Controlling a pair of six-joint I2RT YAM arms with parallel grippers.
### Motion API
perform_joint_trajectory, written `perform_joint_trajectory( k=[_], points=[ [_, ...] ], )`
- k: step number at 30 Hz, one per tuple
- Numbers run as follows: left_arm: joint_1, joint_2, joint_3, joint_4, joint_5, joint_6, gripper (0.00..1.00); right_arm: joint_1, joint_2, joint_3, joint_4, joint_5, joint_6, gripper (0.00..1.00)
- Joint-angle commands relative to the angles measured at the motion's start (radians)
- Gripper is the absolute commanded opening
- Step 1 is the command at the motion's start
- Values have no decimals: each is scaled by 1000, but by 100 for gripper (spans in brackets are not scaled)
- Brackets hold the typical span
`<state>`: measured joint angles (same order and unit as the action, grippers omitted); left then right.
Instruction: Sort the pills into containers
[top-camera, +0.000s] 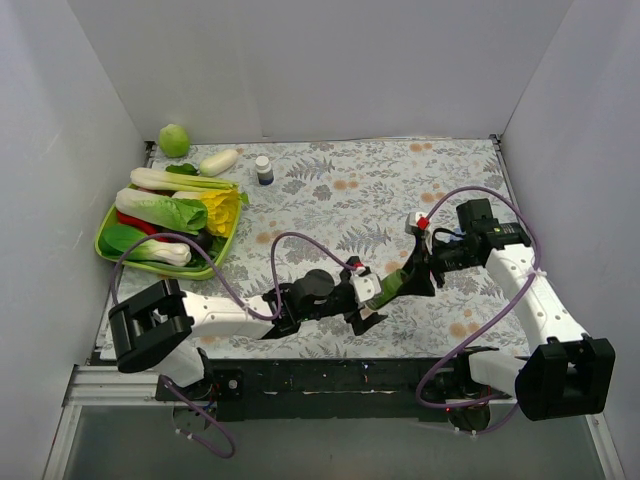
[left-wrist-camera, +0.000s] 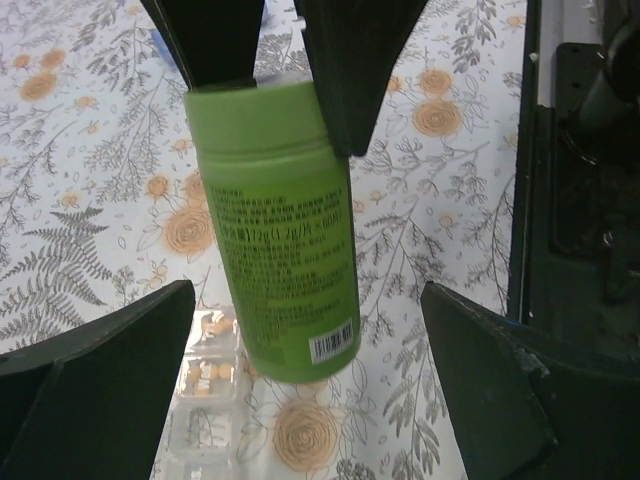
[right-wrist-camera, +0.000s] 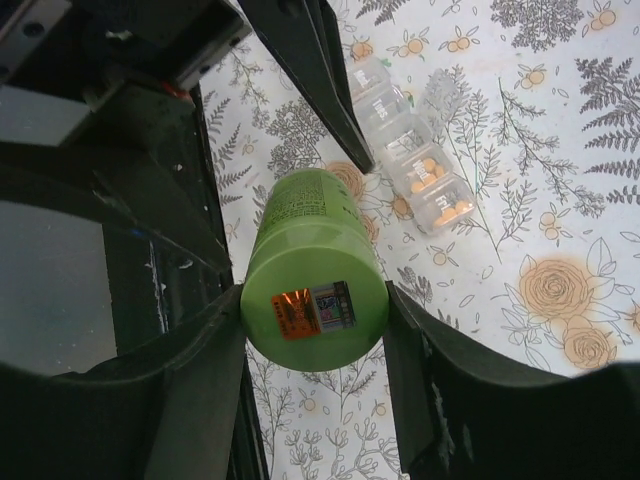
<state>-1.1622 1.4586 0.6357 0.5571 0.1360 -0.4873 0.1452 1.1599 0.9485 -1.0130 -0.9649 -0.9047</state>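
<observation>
My right gripper (top-camera: 412, 278) (right-wrist-camera: 313, 300) is shut on the cap end of a green pill bottle (top-camera: 391, 287) (right-wrist-camera: 310, 250) and holds it tilted above the flowered table. My left gripper (top-camera: 368, 305) (left-wrist-camera: 307, 300) is wide open, its fingers (left-wrist-camera: 100, 390) on either side of the bottle's other end (left-wrist-camera: 280, 230) and not touching it. The containers, a clear strip of small compartments (right-wrist-camera: 410, 160) (left-wrist-camera: 205, 400), lie on the table just under the bottle. Some compartments hold small orange pills (right-wrist-camera: 432, 172). The strip is hidden by the grippers in the top view.
A green tray (top-camera: 105, 245) of toy vegetables sits at the left. A dark blue white-capped bottle (top-camera: 264, 170), a green ball (top-camera: 175, 140) and a white vegetable (top-camera: 218, 162) stand at the back left. The black base rail (top-camera: 330, 380) runs along the near edge. White walls enclose the table.
</observation>
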Motion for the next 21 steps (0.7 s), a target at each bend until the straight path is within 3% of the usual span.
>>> perform_joint_trajectory(
  k=[1,4,7,11,12,18,21],
  points=[
    [-30,57,87,38,-162,16,98,10,-23,9,69,-104,53,8],
    [-36,88,127,-6,-179,10,91,10,-51,-16,131,-112,95,7],
    [-37,92,147,-45,-182,3,73,11,-66,-34,175,-106,139,7],
    [-37,77,144,-68,-168,-10,25,13,-66,-47,177,-110,144,7],
    [-37,74,145,-80,-165,-11,0,16,-66,-48,169,-113,130,7],
    [-37,17,111,-132,-27,28,0,65,-60,-27,33,-127,-64,8],
    [-22,-15,91,-207,143,82,0,161,-46,-17,-82,-51,-294,8]
  ],
)
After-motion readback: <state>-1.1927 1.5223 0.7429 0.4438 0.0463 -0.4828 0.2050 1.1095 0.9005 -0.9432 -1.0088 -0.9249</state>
